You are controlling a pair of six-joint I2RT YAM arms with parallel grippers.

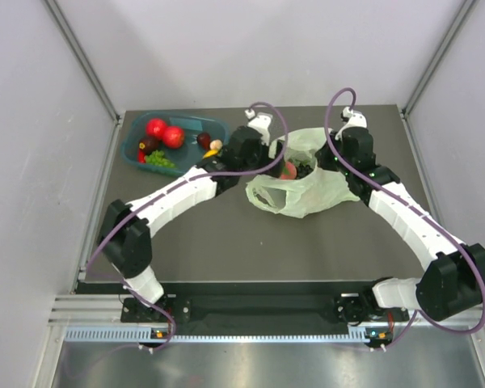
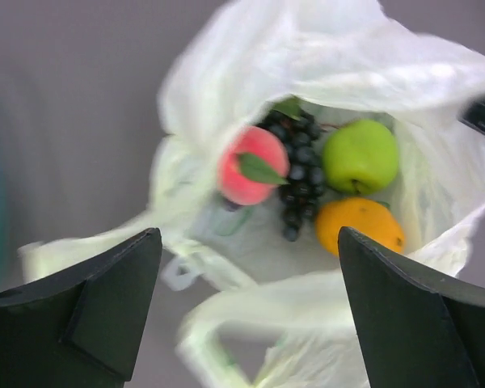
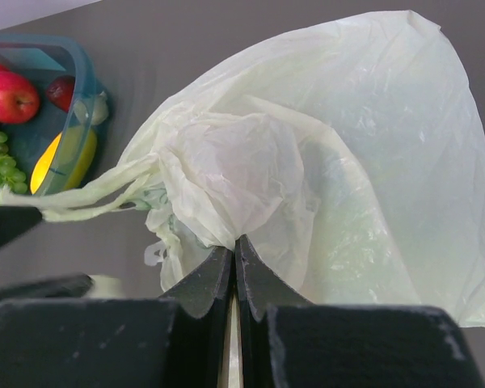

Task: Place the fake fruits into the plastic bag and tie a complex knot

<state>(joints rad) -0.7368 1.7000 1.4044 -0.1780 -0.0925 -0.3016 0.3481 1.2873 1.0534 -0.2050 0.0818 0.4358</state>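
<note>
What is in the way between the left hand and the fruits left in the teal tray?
Nothing visible. The left hand hangs open over the plastic bag, at its mouth. The fake fruits lie in the teal tray off to its left, with only table between them.

The right gripper (image 3: 235, 246) pinches, fingers pressed together, a bunched fold of the thin translucent pale green plastic bag (image 3: 347, 145) — billowing ahead and to its right — while ahead-left a teal plastic tray (image 3: 89, 89) holds a red apple (image 3: 10, 95), green grapes (image 3: 0, 162) and a yellow fruit (image 3: 61, 160).
</note>
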